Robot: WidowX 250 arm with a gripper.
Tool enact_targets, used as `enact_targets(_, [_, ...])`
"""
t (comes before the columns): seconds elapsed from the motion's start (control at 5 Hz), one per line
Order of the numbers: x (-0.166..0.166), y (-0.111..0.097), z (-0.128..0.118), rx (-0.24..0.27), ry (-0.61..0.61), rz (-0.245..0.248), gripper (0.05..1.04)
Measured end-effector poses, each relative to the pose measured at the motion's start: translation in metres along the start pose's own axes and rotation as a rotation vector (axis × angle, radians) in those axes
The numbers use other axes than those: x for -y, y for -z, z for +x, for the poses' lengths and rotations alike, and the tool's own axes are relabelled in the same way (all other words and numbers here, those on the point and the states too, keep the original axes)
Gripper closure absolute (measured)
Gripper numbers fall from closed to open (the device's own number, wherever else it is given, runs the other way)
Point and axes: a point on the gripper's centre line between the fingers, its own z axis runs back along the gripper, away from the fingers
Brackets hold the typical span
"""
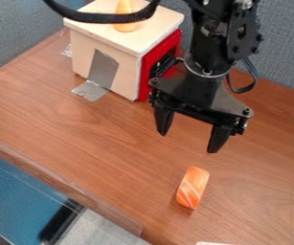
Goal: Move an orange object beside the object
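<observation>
Orange with white stripes, the sushi (192, 187) is lying on the brown table (79, 139) toward five o'clock. At twelve o'clock from it, the gripper (188, 142) is hanging, fingers spread well apart and pointing down. Toward eleven o'clock a pale wooden box (85, 52) with a red side is standing, grey tape (102, 72) running down its wall onto the table. On its top a yellow-orange thing (125, 26) is standing, perhaps a toy vegetable, a black cable (98, 18) crossing before it.

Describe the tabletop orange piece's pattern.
Pale stripes cross the orange piece, best seen in the camera view.
</observation>
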Motion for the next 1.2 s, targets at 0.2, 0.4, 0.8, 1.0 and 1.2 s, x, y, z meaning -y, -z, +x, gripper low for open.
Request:
enact_targets(0.2, [-0.001,0.006,-0.002,-0.021,-0.001,0.012,0.083])
enact_targets(0.4, [-0.012,-0.004,0.015,-0.002,-0.06,0.029,0.083])
enact_targets(0.8, [-0.028,-0.031,0.061,0.081,-0.163,0.026,0.083])
enact_targets(1.0, [-0.043,-0.037,0.083,0.101,-0.216,0.045,0.083])
enact_targets(1.2, [-0.068,-0.038,0.103,0.109,-0.274,0.074,0.083])
